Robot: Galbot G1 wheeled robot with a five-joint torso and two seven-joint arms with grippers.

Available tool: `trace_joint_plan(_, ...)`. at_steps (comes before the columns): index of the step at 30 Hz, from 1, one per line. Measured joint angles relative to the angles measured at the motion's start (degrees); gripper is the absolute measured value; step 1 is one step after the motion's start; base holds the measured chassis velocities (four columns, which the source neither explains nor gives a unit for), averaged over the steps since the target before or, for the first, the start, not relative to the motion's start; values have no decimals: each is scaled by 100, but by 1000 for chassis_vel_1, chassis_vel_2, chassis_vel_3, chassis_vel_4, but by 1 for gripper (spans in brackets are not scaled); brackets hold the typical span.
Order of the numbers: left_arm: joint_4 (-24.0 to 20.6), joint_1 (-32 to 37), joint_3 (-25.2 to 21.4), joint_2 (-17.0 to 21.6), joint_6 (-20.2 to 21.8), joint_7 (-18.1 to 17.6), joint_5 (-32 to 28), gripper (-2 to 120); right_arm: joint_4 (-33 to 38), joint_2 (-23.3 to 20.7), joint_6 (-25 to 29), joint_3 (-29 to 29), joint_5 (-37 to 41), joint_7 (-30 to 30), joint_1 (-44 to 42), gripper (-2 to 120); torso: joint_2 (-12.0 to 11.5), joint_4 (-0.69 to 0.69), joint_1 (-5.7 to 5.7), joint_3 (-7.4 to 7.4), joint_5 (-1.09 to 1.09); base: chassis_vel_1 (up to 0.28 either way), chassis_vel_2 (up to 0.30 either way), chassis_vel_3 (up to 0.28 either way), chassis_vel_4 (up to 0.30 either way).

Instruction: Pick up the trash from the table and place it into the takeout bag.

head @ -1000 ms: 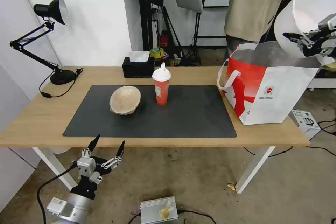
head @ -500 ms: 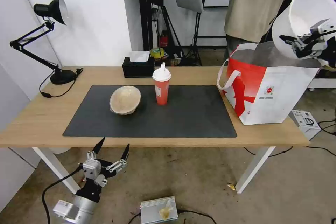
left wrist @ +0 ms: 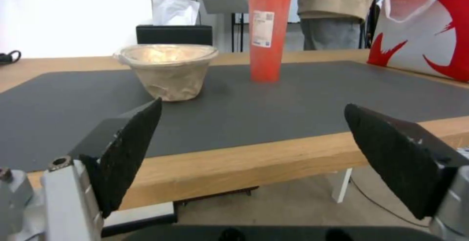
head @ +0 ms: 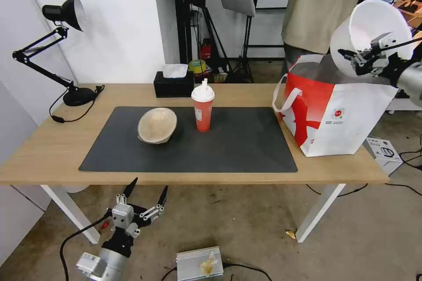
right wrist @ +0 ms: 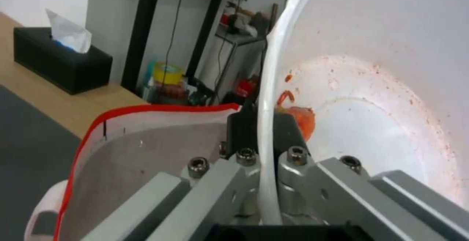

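- The white bowl (head: 367,30) (chili scraps stuck inside) hangs tipped on its side just above the takeout bag (head: 338,109), not yet inside it; the right gripper (head: 357,56) has its fingers pinched on the bowl's rim.
- Away from the bag, on the dark mat (head: 193,140) of the tabletop (head: 44,149), the red cup (head: 202,106) and beige bowl (head: 157,125) stand untouched, so I judge two pieces wait.
- The left gripper (head: 147,191) hovers below the tabletop's near edge, far from the bag, fingers spread wide and empty.
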Motion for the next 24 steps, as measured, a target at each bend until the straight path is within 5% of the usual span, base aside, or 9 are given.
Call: trace_joint_plan(24,204,-47,9,33,11,5,49,100,-740,693,143,-243,-428,-103,474,0,0,0,0,0,0,0,0,0,0)
